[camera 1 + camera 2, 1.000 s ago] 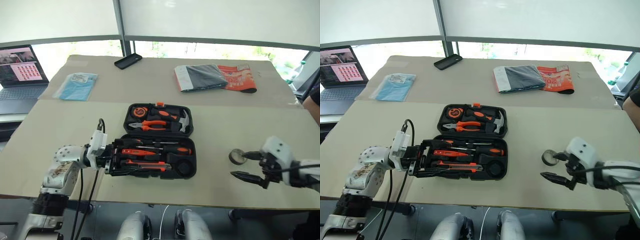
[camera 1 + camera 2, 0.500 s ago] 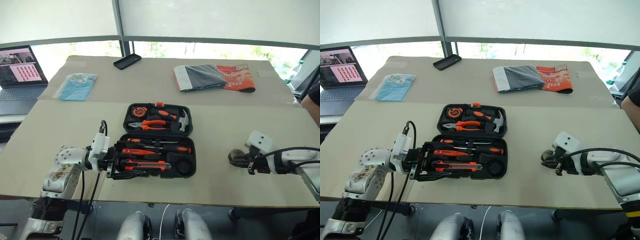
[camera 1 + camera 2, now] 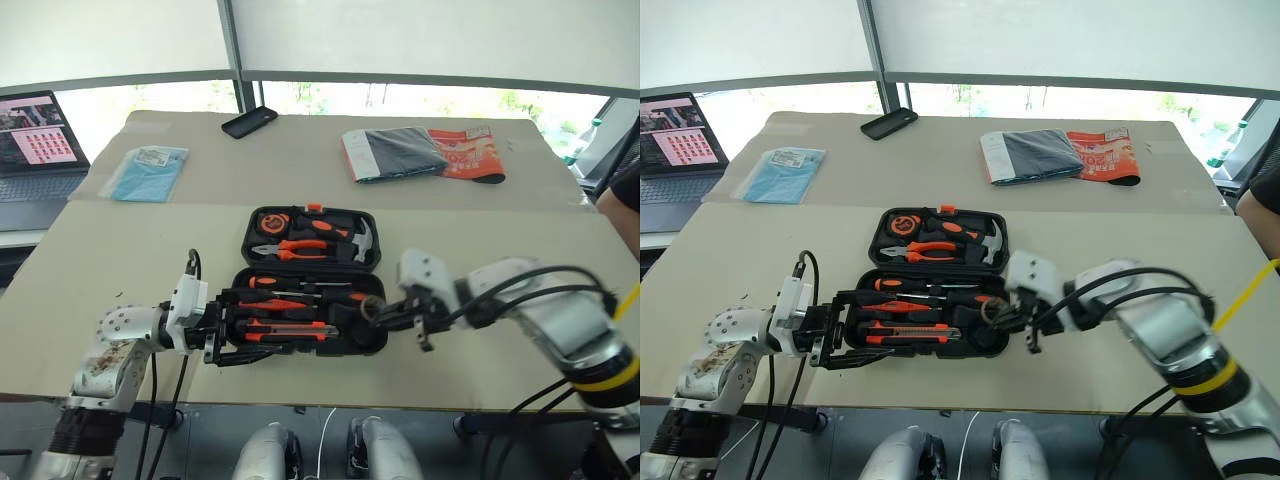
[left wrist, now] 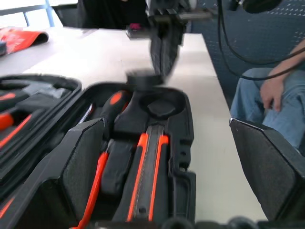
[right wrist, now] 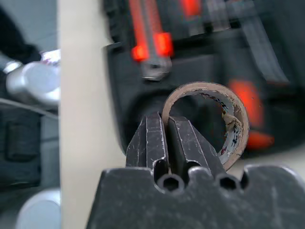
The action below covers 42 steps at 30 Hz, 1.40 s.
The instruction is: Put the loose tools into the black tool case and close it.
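The black tool case (image 3: 312, 282) lies open on the worktop (image 3: 120, 270), its near half holding the screwdrivers (image 3: 310, 297) and the utility knife (image 3: 285, 330). The right gripper (image 5: 167, 131) has its fingers closed on the wall of the tape roll (image 5: 224, 119) (a cardboard-cored ring), held above the case's near right corner. The left gripper (image 3: 232, 325) rests level at the case's left end, fingers spread wide, gripping nothing.
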{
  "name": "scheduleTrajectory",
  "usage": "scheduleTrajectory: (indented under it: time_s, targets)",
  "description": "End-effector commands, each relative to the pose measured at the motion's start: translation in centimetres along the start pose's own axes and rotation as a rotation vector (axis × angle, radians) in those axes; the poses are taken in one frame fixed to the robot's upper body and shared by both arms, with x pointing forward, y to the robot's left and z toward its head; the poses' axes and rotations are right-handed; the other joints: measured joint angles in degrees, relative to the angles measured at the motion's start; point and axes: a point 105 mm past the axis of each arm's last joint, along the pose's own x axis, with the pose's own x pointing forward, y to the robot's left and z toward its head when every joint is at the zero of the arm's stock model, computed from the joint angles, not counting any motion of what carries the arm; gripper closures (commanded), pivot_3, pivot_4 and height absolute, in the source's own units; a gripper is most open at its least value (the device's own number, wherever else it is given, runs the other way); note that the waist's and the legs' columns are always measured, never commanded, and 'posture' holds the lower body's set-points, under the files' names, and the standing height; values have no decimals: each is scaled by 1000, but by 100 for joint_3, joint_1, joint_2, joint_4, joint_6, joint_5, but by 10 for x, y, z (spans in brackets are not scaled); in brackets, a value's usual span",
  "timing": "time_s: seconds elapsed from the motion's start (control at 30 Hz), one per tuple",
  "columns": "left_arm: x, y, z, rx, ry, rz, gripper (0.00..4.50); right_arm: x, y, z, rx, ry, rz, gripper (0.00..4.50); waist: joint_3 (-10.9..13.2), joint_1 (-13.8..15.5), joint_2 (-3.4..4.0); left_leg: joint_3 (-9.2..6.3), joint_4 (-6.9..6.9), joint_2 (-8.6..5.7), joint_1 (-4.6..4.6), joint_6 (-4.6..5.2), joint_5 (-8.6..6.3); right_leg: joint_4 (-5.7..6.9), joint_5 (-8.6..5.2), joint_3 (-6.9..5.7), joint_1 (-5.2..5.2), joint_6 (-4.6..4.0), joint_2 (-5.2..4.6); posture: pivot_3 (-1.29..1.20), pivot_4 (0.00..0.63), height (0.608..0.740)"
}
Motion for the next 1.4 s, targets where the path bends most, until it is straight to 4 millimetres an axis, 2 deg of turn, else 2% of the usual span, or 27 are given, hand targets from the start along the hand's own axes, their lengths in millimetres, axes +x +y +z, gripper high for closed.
scheduleTrajectory:
  time_s: [0.03, 0.13, 0.23, 0.37, 0.43, 0.47, 0.57, 0.63, 0.7, 0.77, 0.83, 0.97, 1.07, 1.1, 1.13, 1.23, 1.3, 1.4]
  targets:
    - [-2, 0, 11, 53, -15, 23, 0, 3, -1, -1, 7, 13, -5, 4428, 0, 14, 0, 1, 6, 0, -1, 7, -4, 0, 3, 0, 2, -3, -1, 0, 150, 740]
    - [-2, -1, 11, 53, -18, 39, 0, 9, -1, -14, 32, 45, -5, 4428, -1, 13, -1, 4, 11, -1, 0, 17, -10, -8, 4, 1, 7, 6, -5, 0, 150, 740]
    - [-4, -3, 9, 50, -10, 47, 0, 9, 4, -7, 43, 28, 22, 4428, -1, 9, -1, 4, 10, -1, 6, 16, -10, -5, 3, 3, 11, 8, -5, 0, 150, 740]
    - [-5, -3, 7, 51, -2, 52, 0, 6, 9, -19, 34, 99, 51, 4428, -1, 14, -1, 2, 5, 6, 9, 5, -4, -1, 3, 2, 9, 6, -8, 0, 150, 740]
    - [-5, -2, 7, 52, -2, 54, 0, 4, 4, -16, 28, 89, 17, 3724, -1, 28, -1, 0, 4, 6, 8, 1, -2, -1, 3, -1, 6, 4, -5, 0, 150, 740]
    - [-6, -2, 7, 53, -2, 55, 0, 4, 1, -15, 28, 83, 0, 3546, -1, 30, -1, -1, 3, 6, 8, 2, -2, -1, 3, -1, 7, 4, -5, 0, 150, 740]
    - [-7, -1, 5, 52, 1, 61, 0, 0, -1, -11, -3, 96, 8, 2481, -1, 17, -1, 2, 4, 4, 4, 6, -5, -4, 3, 0, 5, 4, -5, 0, 150, 740]
    - [-7, 0, 3, 54, 1, 72, 0, -1, -2, -1, -24, 54, 19, 1804, -1, 15, -1, 3, 4, 4, 2, 10, -7, -8, 3, 0, 5, 3, -3, 0, 150, 740]
    - [-8, 3, 3, 53, 2, 101, 0, -8, 13, 20, -44, -67, 147, 1236, -1, 18, -2, 3, 3, 3, 0, 10, -8, -10, 4, -1, 4, 2, -1, 0, 150, 740]
    - [-15, 10, -4, -4, 71, 167, 0, -25, 29, 38, -52, -205, 288, 409, 1, 15, -3, 3, 2, 3, -4, 10, -8, -13, 10, -2, 2, -8, 6, 0, 150, 740]
    - [-33, 27, -9, -33, 150, 296, 0, -40, 11, 39, -39, -262, 215, 409, 5, 16, -10, 1, 2, 4, -2, 12, -9, -14, 17, -2, 5, -19, 9, 0, 150, 740]
    - [-57, 51, 1, -40, 137, 459, 0, -59, -21, 14, -26, -258, 61, 409, 7, 31, -13, 2, 6, 2, 0, 55, -32, -13, 8, -5, 7, 6, 5, 0, 150, 740]
    - [-75, 72, 2, -40, 164, 598, 0, -68, -44, 13, -46, -361, -80, 409, 8, 25, -15, 2, 6, 2, 3, 52, -30, -12, 9, -3, 10, 7, -2, 0, 150, 740]
    - [-80, 79, 0, -46, 184, 642, 516, -70, -53, 11, -41, -382, -133, 912, 8, 18, -15, 3, 7, 2, 2, 42, -24, -9, 10, -2, 8, 8, 2, 0, 150, 740]
    - [-84, 83, -1, -52, 198, 672, 721, -71, -58, 8, -37, -393, -169, 1115, 8, 16, -15, 5, 6, 2, 2, 5, -2, -4, 11, -1, 7, 8, 6, 0, 150, 740]
    - [-88, 105, -6, -79, 218, 787, 1850, -65, -85, -20, -67, -309, -378, 2130, 8, 7, -15, 15, -7, 2, 6, -7, 6, 0, 11, 0, 3, 3, 18, 0, 150, 740]
    - [-84, 121, -19, -128, 282, 852, 2591, -56, -99, -40, -85, -239, -483, 2841, 8, 12, -16, 19, -9, 2, 8, -11, 8, -1, 10, -1, 3, 2, 20, 0, 150, 740]
    - [-77, 126, -34, -165, 371, 830, 3679, -42, -108, -44, -110, -230, -519, 3876, 9, -2, -17, 29, -7, -3, 11, -17, 12, 3, 10, -4, 6, 5, 21, 0, 150, 740]
